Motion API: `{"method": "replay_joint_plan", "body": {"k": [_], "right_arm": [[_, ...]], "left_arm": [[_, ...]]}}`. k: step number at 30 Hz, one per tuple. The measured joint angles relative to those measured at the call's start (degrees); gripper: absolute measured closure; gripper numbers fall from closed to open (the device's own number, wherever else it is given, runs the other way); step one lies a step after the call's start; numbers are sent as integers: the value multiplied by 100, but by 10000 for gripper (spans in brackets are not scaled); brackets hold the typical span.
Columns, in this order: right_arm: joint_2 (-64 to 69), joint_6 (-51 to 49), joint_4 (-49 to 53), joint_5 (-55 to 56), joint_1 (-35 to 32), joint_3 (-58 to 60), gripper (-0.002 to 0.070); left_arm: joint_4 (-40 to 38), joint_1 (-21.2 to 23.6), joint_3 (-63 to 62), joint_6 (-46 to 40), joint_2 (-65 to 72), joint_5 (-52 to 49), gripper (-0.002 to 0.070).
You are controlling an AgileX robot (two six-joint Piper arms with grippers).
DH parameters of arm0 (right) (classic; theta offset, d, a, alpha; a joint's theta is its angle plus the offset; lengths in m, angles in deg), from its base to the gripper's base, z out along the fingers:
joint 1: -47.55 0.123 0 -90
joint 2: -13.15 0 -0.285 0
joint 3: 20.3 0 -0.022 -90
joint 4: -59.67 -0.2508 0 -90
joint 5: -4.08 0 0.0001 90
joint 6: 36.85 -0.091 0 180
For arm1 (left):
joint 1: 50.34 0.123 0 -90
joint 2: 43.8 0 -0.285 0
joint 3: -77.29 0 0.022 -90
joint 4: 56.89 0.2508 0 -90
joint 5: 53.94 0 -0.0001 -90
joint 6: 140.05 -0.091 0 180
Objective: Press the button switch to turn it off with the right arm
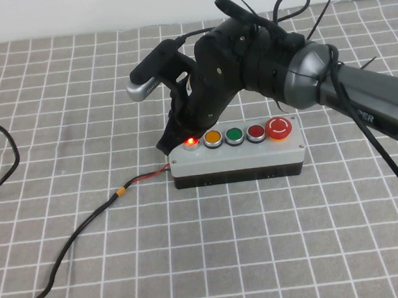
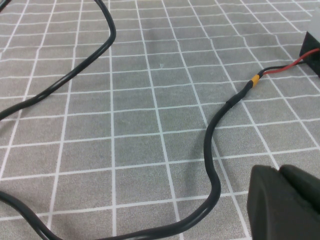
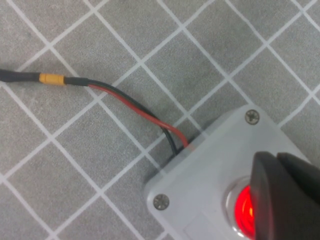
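High view: grey five-button control box (image 1: pixel 236 161) on a grey checked cloth (image 1: pixel 78 118). The small round red translucent button switch (image 1: pixel 191 142), glowing on its silver collar, occupies the box's leftmost position, beside the amber, green, dark red and mushroom buttons. The right arm's black gripper (image 1: pixel 178 138) sits directly over this switch, apparently touching it; right wrist view shows its fingers (image 3: pixel 287 197) pressed together. A black cable (image 1: pixel 81 232) with red lead enters the box's left end. The left gripper (image 2: pixel 286 202) hovers above the cloth, fingers seemingly together.
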Motion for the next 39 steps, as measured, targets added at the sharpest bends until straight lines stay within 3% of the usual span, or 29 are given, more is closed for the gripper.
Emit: {"method": "replay_joint_plan", "body": {"k": [18,39], "right_arm": [[-382,-449,255,-440,23,-746,693],[-2758,-449,632,-2014,-69,-803,693]], "left_arm": [[0,0,0,0,0,0,678],[0,0,0,0,0,0,678]]}}
